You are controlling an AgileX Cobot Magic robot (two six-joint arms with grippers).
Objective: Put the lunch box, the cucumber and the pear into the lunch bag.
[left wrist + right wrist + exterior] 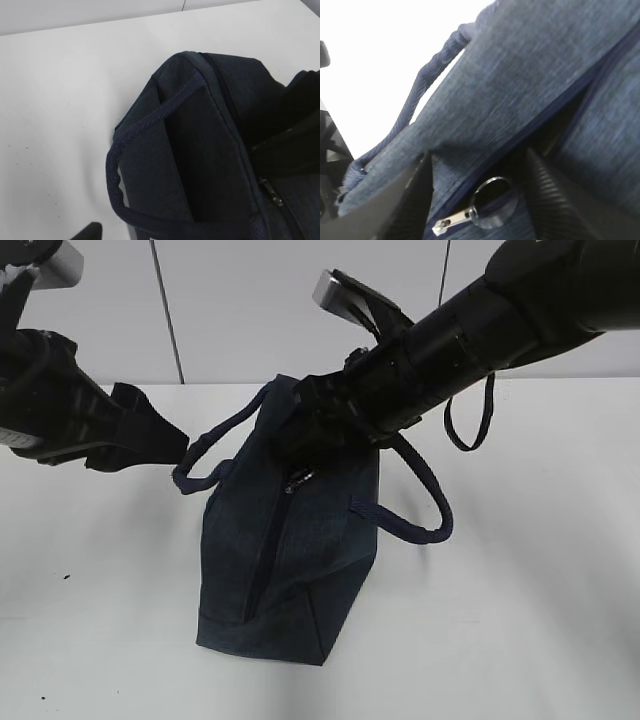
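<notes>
The lunch bag (285, 560) stands mid-desk (540, 600), the right gripper (477, 200) with fingers apart over its zipper pull (470, 212), the left gripper (150, 435) with fingers apart beside a handle (205, 465).

The right pincer (310, 445) blocks the lunch bag (290, 550) top; bare table (100, 620) lies open around it.

The navy lunch bag (200, 150) sits on the white table (60, 100), one loop handle (117, 165) drooping off its right side.
</notes>
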